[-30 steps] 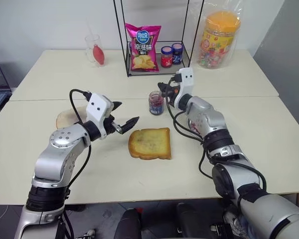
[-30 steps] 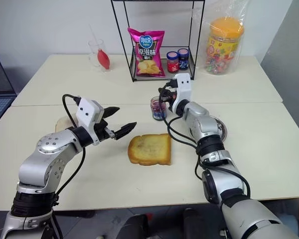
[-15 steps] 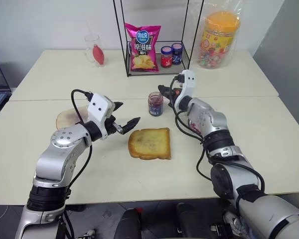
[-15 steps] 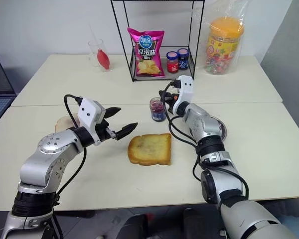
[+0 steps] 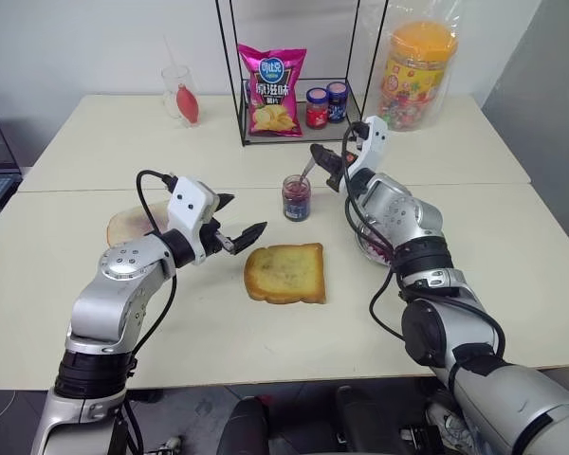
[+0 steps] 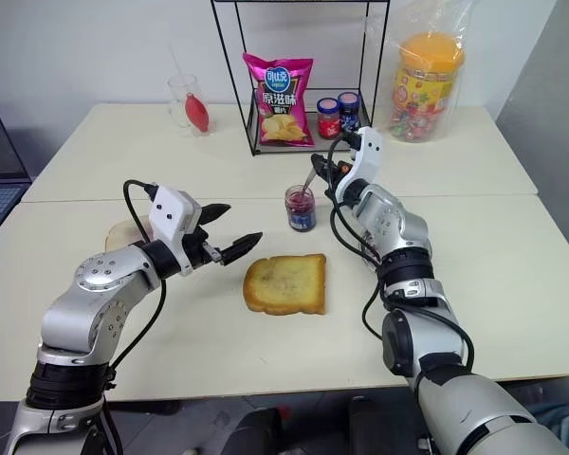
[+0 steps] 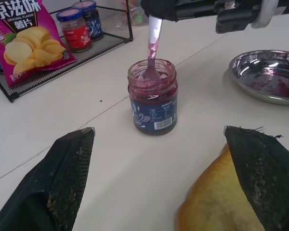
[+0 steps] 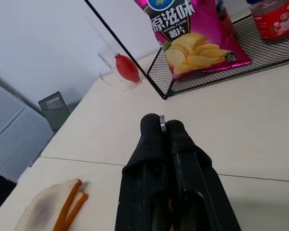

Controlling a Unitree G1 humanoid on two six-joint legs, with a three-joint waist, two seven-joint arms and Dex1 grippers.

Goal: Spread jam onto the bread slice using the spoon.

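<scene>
Toast pile (image 5: 125, 226): far left on table (image 5: 95, 303), beside left arm.
Left gripper (image 5: 241, 216): fingers spread wide, empty, level, just left of bread slice.
Bread slice (image 5: 285, 273): flat on table, centre, near front of jam jar.
Jam (image 7: 152, 102): open jar upright behind bread, apart from it.
Spoon (image 7: 152, 50): bowl down inside jar, handle tilted up toward right gripper.
Right gripper (image 5: 324, 158): fingers clamped on spoon handle, above jar.
Metal dish (image 7: 267, 74): right of jar, jam-smeared.
</scene>
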